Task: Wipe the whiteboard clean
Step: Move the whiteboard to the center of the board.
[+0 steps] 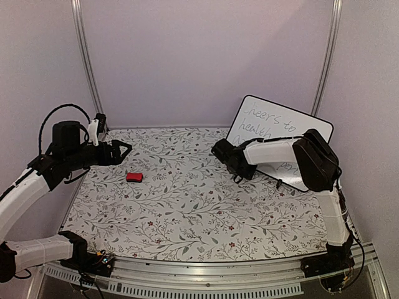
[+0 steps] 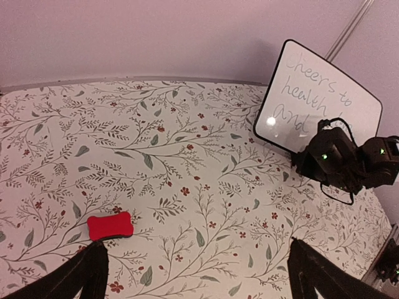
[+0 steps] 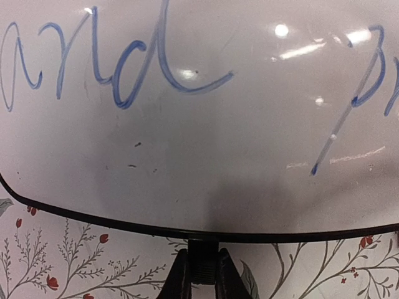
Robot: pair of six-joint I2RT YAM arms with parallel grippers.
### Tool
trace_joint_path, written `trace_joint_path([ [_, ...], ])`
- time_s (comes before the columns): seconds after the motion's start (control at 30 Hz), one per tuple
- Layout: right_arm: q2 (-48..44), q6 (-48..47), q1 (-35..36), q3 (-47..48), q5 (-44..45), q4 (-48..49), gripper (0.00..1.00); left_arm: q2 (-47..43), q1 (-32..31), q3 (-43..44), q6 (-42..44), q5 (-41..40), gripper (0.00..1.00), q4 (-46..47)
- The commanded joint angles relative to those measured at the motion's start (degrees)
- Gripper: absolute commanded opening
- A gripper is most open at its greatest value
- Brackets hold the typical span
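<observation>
Top external view: well left of the whiteboard (image 1: 277,124), the left fingers (image 1: 124,151) hang spread wide near the red eraser (image 1: 134,177), not touching it. The step in hand looks like shifting the whiteboard. Fetching the eraser later calls for coming down over it and closing across its narrow waist. The patterned surface (image 1: 187,212) between eraser and whiteboard carries nothing else, so the way across looks free. At the whiteboard's lower left rim, the right fingers (image 1: 225,152) are pressed together on a small black foot, probably shifting the board by it. The whiteboard stands tilted at the far right, none of its writing wiped. The back wall (image 1: 206,62) is close behind the whiteboard's top edge, so the wiping room is in front.
</observation>
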Motion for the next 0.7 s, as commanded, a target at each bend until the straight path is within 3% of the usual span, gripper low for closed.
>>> trace_joint_path([
  [0.0,2.3,-1.7,2.0,2.5,-1.4,1.0,0.06,-0.6,-0.5,0.3,0.3,-0.4,1.00,0.4],
  [0.67,4.8,-5.1,8.0,6.4,-1.9,3.2,0.07,-0.6,-0.5,0.3,0.3,-0.6,1.00,0.5],
])
